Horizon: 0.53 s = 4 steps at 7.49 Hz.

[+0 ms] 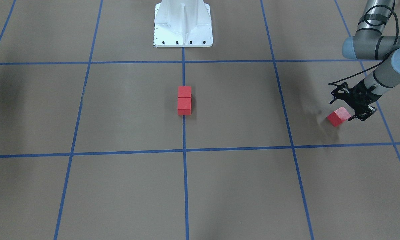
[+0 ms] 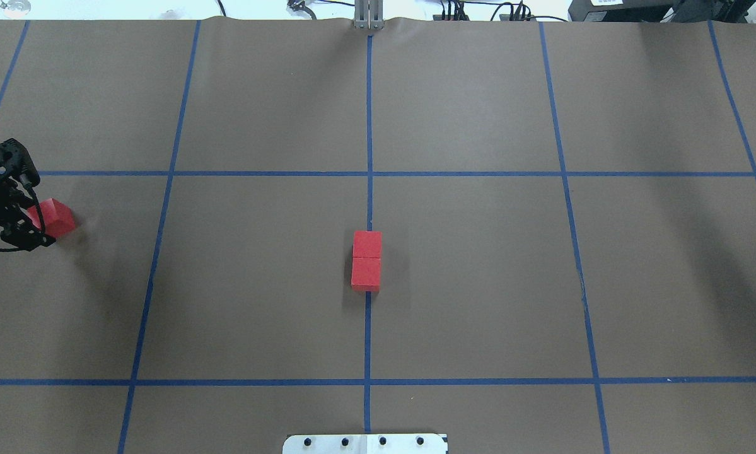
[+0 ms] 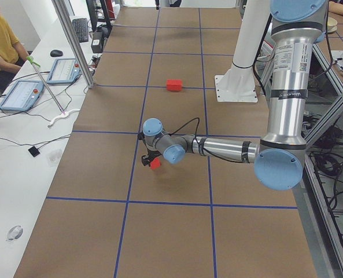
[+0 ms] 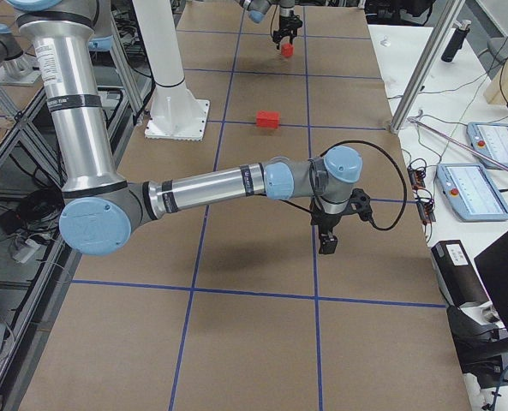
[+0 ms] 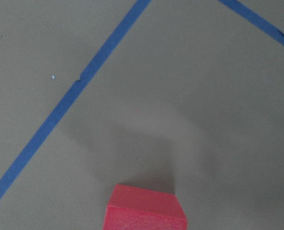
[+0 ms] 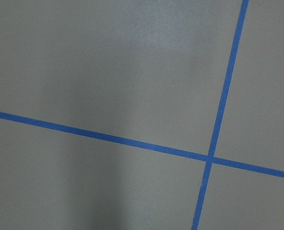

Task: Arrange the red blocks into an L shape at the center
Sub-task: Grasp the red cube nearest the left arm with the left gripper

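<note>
2 opposed high views share the center (image 2: 428, 252)

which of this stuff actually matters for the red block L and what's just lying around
Belongs to the job:
two touching red blocks on the center line
third red block, not yet gripped by the left tool

Just lying about:
white pedestal
tablets on the side bench
</note>
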Tool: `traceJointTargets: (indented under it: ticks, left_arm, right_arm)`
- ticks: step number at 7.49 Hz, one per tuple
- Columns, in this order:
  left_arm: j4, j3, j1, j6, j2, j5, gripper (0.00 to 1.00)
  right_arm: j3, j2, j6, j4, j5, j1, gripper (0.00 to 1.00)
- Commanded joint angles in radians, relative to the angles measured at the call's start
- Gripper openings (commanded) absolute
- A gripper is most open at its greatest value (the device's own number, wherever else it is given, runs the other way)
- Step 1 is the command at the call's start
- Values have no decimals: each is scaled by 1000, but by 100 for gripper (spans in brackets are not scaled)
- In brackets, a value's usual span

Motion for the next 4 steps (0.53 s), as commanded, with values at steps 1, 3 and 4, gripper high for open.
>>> traceJointTargets:
  ticks: [1,3,4]
  left_arm:
    - [1,4,8,2,3,2,83]
    - [7,9,19,1,1,3,81]
    - [9,11,21,2,1,3,78]
  right_arm:
    - [2,-3,0,-2,0,0,99]
    - [4,-5,0,-2,0,0,99]
    - [4,-5,1,0,0,0,99]
